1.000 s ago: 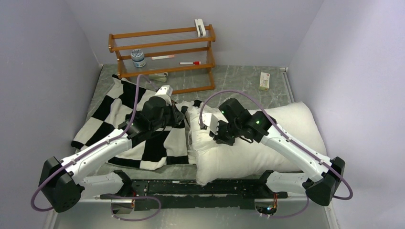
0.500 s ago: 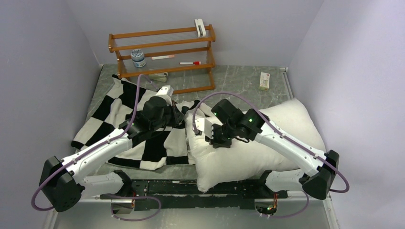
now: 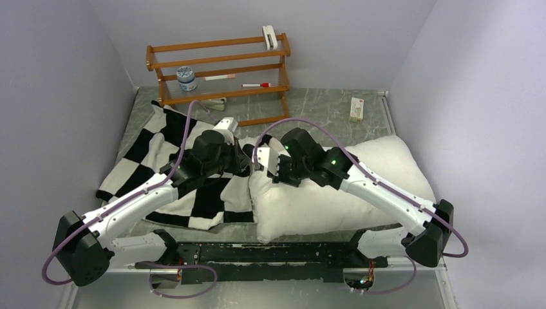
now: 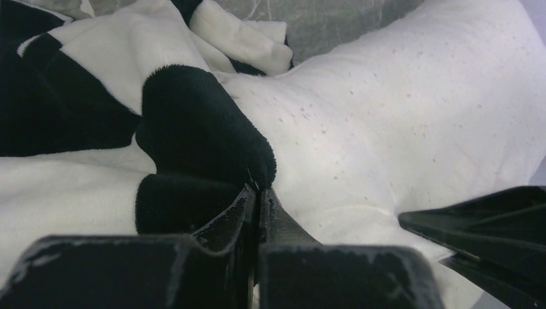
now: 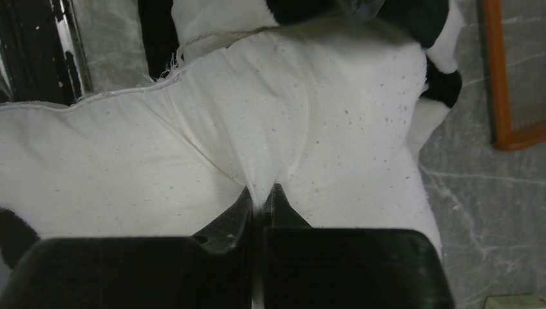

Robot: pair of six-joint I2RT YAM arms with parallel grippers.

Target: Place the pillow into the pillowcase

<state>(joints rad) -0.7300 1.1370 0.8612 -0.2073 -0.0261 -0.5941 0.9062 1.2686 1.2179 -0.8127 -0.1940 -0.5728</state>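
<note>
The plain white pillow [image 3: 360, 187] lies on the right half of the table, its left end against the checkered cloth. The black-and-white checkered pillowcase [image 3: 154, 151] is spread on the left. My left gripper [image 4: 257, 190] is shut on a black fold of the pillowcase [image 4: 193, 122] at its right edge, right beside the pillow [image 4: 418, 109]. My right gripper [image 5: 259, 193] is shut on a pinch of the pillow [image 5: 309, 116] fabric near its left end, with the pillowcase [image 5: 438, 26] edge just beyond. In the top view both grippers meet near the middle, the left gripper [image 3: 248, 164] close to the right gripper [image 3: 267, 168].
A wooden rack [image 3: 219, 77] stands at the back with a small jar [image 3: 187, 78], a red marker [image 3: 256, 85] and a white clip on it. A small white box [image 3: 356, 109] lies at the back right. Walls close in left, right and behind.
My right gripper has dragged the pillow's left end leftward and toward the back, up to the pillowcase's edge. The left gripper has stayed almost still, holding the cloth.
</note>
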